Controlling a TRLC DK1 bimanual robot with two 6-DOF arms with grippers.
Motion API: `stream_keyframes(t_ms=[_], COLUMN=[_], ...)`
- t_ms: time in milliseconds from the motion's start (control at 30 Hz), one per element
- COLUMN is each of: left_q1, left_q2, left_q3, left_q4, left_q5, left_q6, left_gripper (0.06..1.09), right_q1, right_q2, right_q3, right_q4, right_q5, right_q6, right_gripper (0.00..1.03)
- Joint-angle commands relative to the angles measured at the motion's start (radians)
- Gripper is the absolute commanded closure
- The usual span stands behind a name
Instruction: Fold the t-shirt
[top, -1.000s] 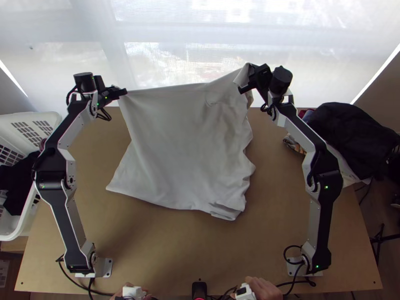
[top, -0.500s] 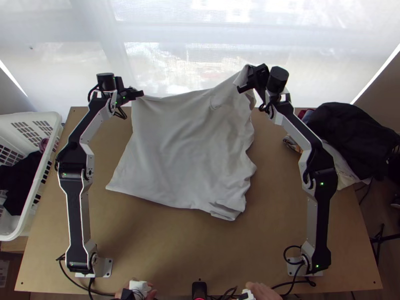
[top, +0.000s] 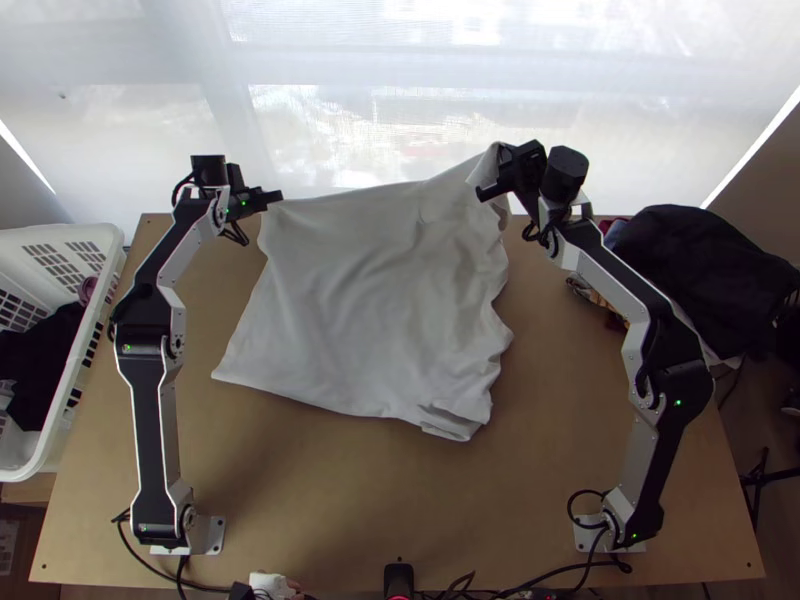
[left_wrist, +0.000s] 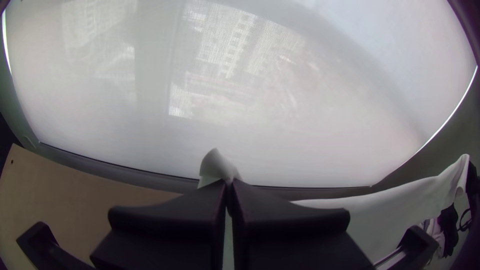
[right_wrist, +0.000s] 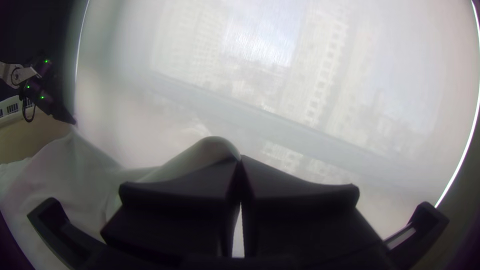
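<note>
- T-shirt (top: 370, 300), pale and roomy, hung between the two grippers along the far side of the light wooden table (top: 320, 480), its lower part lying on the wood!
- Left gripper (top: 272, 197) has one upper corner, up near the table's far edge; over in the left wrist view its two black fingers (left_wrist: 175, 210) are pressed together on the cloth, a small pale peak poking out past the tips.
- Right gripper (top: 488, 187) has the other upper end, and the right wrist view shows those fingers (right_wrist: 300, 195) closed at the tips, cloth pinched there and a rounded fold bulging up beside them.
- Between the two, the top edge runs in a shallow slope, rising toward the right gripper.
- Soft creases cross the middle, the right side is wavy, and a small flap lies folded at the near right corner; the near left corner comes to a clean point on the table.
- Off to the left stands a white basket (top: 60, 233) with dark cloth (top: 35, 360) inside; at the right side, a heap of dark clothes (top: 700, 250).
- Beyond the table, bright daylight through a pale blind (top: 400, 60).
</note>
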Motion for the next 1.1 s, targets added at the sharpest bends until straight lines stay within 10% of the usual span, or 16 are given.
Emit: stream_keyframes(t_ms=[0, 1067], left_q1=[0.010, 0.007], left_q2=[-0.077, -0.627], left_q3=[-0.096, -0.889], left_q4=[-0.011, 0.273], left_q5=[0.049, 0.073], left_q6=[-0.012, -0.021], left_gripper=[1.05, 1.05], right_q1=[0.008, 0.111], right_q2=[-0.116, -0.543], right_q3=[-0.178, -0.790], right_q4=[0.020, 0.026], right_q5=[0.001, 0.001], right_q6=[0.010, 0.068], right_gripper=[1.00, 1.00])
